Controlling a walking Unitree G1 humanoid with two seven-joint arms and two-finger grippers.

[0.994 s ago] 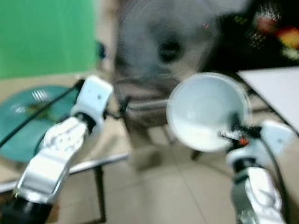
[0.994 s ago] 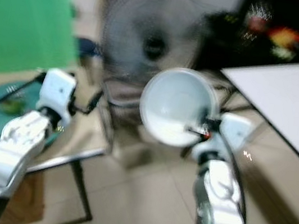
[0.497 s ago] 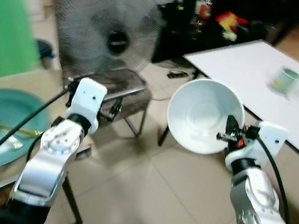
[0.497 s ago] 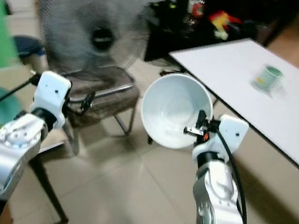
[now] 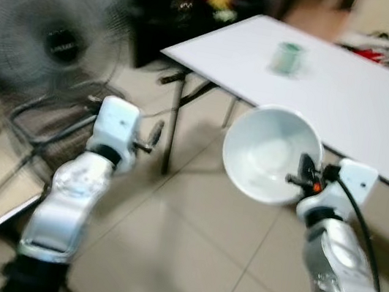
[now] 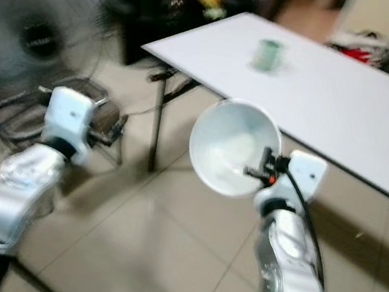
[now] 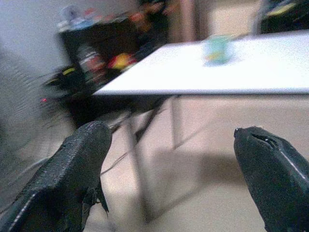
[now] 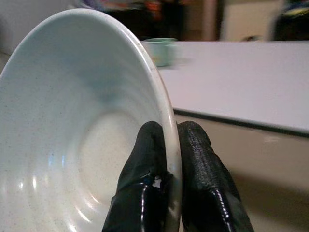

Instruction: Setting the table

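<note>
My right gripper (image 8: 166, 159) pinches the rim of the white bowl (image 5: 271, 154), one finger inside and one outside, holding it tilted in the air near the white table (image 5: 350, 97). At about one o'clock from the bowl, a green cup (image 5: 288, 57) stands on that table. My left gripper (image 7: 174, 179) is empty, fingers spread wide. At ten o'clock stands a fan (image 5: 46, 33).

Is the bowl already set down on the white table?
No, the right gripper holds the white bowl by its rim above the floor, short of the white table.
</note>
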